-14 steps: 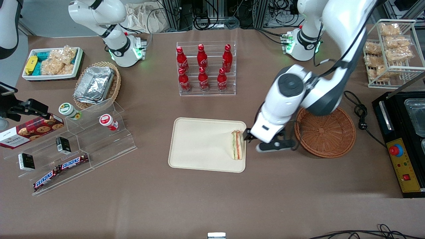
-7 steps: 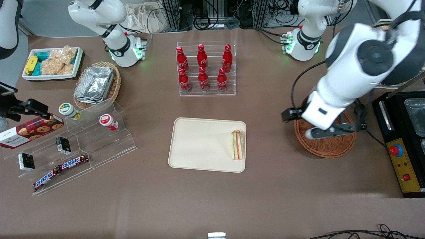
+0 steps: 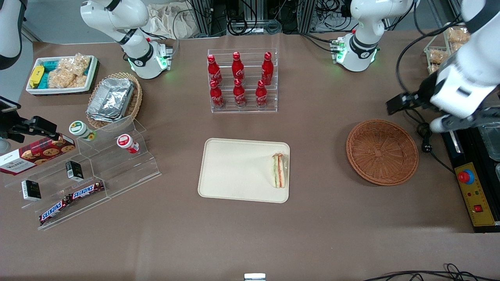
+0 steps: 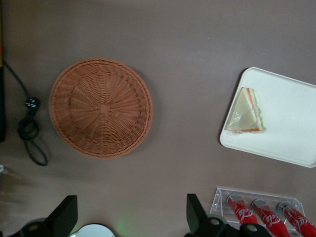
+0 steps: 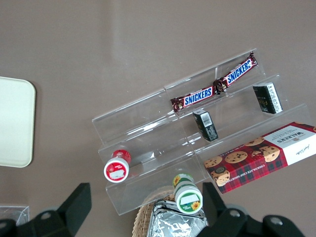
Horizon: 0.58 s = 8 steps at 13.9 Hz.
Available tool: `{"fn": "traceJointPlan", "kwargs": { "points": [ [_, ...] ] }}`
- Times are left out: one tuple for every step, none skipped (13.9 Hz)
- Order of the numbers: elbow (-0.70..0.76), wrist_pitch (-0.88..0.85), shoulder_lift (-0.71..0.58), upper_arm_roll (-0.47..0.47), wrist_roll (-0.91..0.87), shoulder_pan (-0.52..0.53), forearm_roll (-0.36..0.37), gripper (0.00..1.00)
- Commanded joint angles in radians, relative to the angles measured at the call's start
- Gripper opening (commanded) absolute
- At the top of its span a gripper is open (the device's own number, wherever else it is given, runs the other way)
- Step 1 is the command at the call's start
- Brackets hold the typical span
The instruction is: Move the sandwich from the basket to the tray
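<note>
On tray (image 3: 234, 171), one sandwich (image 3: 279, 170), one basket (image 3: 382, 152), claw (image 4: 131, 222) open above

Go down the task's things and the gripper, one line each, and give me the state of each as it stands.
sandwich: lying on the tray, at the edge nearest the basket, free of the gripper.
tray: flat on the table, holding only the sandwich.
basket: empty, upright on the table.
gripper: open, holding nothing, raised above the table toward the working arm's end, clear of the basket.
</note>
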Motion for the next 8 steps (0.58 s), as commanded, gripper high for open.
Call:
{"fn": "traceJointPlan", "kwargs": {
  "points": [
    [-0.141, 0.01, -0.146, 0.149, 0.041, -0.112, -0.034, 0.99],
    [-0.162, 0.008, -0.172, 0.182, 0.043, -0.134, -0.035, 0.99],
    [-0.169, 0.007, -0.182, 0.185, 0.048, -0.136, -0.034, 0.99],
    [-0.163, 0.002, -0.177, 0.187, 0.048, -0.137, -0.034, 0.99],
    [-0.156, 0.002, -0.17, 0.187, 0.049, -0.137, -0.034, 0.99],
    [-0.141, 0.002, -0.156, 0.187, 0.052, -0.137, -0.032, 0.99],
    [-0.126, 0.0, -0.15, 0.187, 0.048, -0.137, -0.032, 0.99],
    [-0.121, 0.0, -0.145, 0.187, 0.051, -0.137, -0.032, 0.99]
  ]
}}
